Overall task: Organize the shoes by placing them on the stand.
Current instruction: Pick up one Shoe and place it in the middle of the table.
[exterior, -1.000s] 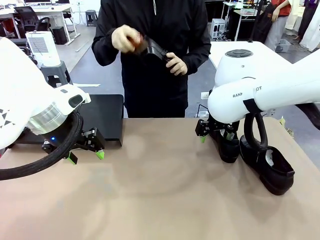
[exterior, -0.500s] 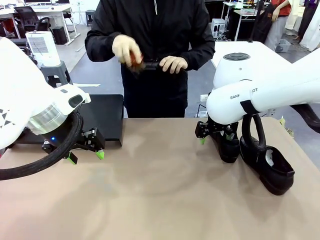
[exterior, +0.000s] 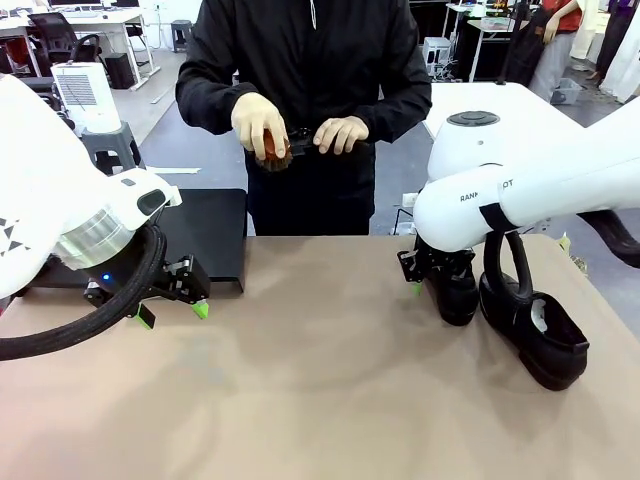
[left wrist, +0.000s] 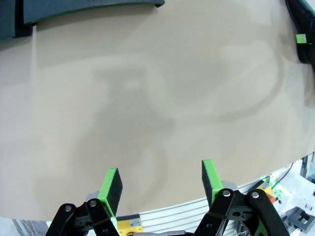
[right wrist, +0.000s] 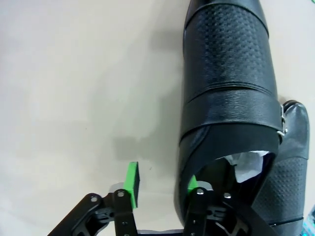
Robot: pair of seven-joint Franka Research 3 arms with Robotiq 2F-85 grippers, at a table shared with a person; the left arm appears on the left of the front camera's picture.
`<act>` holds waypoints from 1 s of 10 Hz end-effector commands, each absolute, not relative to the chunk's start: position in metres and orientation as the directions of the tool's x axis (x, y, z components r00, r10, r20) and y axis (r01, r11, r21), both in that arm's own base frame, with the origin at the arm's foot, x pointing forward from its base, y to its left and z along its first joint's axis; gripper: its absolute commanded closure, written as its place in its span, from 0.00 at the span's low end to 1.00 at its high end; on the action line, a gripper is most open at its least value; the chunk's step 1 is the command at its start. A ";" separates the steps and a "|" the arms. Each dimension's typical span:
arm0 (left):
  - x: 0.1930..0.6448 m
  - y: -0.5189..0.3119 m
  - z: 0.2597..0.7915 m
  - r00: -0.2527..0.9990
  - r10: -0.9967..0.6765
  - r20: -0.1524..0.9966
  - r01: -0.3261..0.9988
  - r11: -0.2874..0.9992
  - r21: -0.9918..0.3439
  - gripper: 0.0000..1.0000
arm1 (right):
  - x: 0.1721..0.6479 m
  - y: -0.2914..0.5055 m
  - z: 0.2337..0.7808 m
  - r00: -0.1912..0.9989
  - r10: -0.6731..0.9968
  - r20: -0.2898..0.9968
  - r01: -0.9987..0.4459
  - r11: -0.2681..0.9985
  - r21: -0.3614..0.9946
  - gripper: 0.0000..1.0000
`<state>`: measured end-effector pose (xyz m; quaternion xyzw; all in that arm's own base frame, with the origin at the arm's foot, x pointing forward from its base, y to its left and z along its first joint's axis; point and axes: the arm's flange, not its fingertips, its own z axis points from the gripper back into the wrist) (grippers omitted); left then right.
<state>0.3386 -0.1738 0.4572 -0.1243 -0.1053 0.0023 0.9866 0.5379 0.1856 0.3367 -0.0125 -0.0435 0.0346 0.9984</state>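
Tan tabletop (exterior: 320, 400), shared with a person. The left gripper (exterior: 172, 314) hangs open and empty just in front of the stand (exterior: 210, 235), unmoved since the earlier frames. Beyond it, the person's hands (exterior: 262, 125) have dropped and met on a dark object too small to identify. The right gripper (right wrist: 162, 184) has eased down onto the nearer shoe (right wrist: 226, 73), jaws half open, closing and straddling its side wall near the heel, not yet closed. A grasp looks imminent. The second shoe (exterior: 540, 340) lies just beside it, and neither shoe is on the stand yet.
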 end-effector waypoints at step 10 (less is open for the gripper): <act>0.339 -0.171 0.456 0.978 0.027 0.208 0.026 0.969 -0.246 0.15 | 0.491 0.204 0.406 0.986 -0.060 0.153 0.060 0.998 0.003 1.00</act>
